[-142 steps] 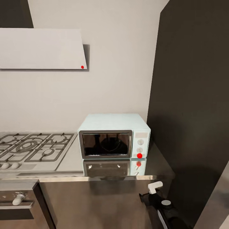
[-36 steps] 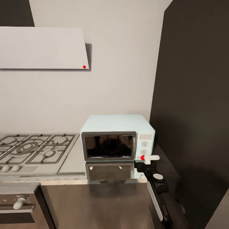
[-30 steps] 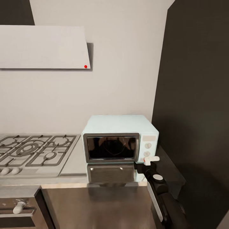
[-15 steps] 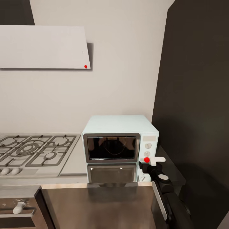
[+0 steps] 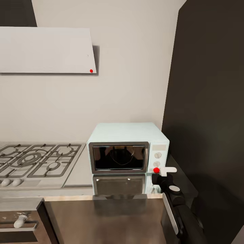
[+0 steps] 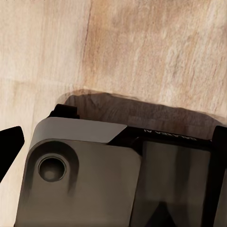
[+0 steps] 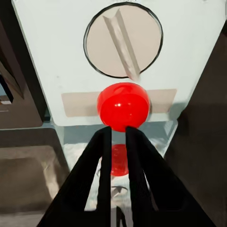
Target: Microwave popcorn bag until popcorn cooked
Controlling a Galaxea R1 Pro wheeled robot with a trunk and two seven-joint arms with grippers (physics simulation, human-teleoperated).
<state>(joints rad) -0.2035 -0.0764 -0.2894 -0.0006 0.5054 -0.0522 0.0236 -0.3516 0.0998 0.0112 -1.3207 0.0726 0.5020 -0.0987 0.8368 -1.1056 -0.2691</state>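
Note:
The mint-blue microwave (image 5: 125, 149) stands on the countertop (image 5: 79, 169) against the wall, its dark glass door closed. Only a faint rounded outline shows behind the glass, so the popcorn bag and popcorn are hidden. My right gripper (image 5: 162, 170) is level with the red button (image 5: 156, 170) on the white panel, just to its right. In the right wrist view the two dark fingers (image 7: 101, 156) lie almost together, their tips right under the red button (image 7: 124, 106), below a round knob (image 7: 124, 40). A black fingertip (image 6: 9, 146) of my left gripper sits at the picture's edge, over wood floor.
A grey gas hob (image 5: 34, 161) with grey grates lies left of the microwave, under a white hood (image 5: 45, 51). A tall dark cabinet (image 5: 206, 112) stands close on the microwave's right. An oven knob (image 5: 20, 220) shows below left. My own grey base (image 6: 94, 179) is under the left arm.
Over the last seconds my right gripper rose from below the counter edge to the red button. A little earlier it covered the button; now it sits slightly to the right. The camera shifted a little.

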